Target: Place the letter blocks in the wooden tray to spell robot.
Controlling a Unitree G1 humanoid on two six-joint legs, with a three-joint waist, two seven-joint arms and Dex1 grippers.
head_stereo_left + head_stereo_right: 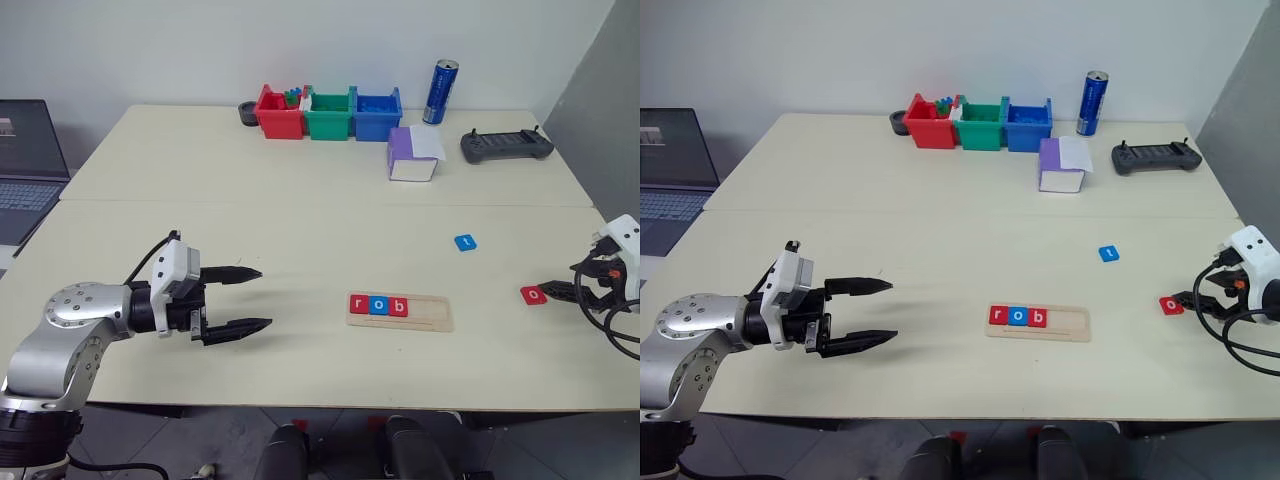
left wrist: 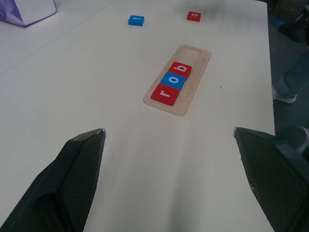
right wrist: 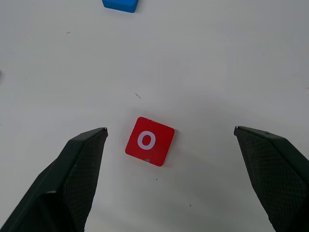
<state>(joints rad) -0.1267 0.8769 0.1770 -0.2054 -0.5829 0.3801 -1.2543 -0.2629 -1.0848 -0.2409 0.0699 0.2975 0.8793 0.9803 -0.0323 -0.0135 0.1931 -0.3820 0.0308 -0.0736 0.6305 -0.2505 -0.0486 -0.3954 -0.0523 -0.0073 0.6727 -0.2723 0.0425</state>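
The red square letter block marked "o" lies flat on the cream table at the right of the head view, below and ahead of the wide-open, empty fingers of the right gripper. It looks light, stiff and thin, so pinch it by opposite edges. The light-wood tray, lower centre, holds "r", "o", "b"; the left gripper hangs open, empty.
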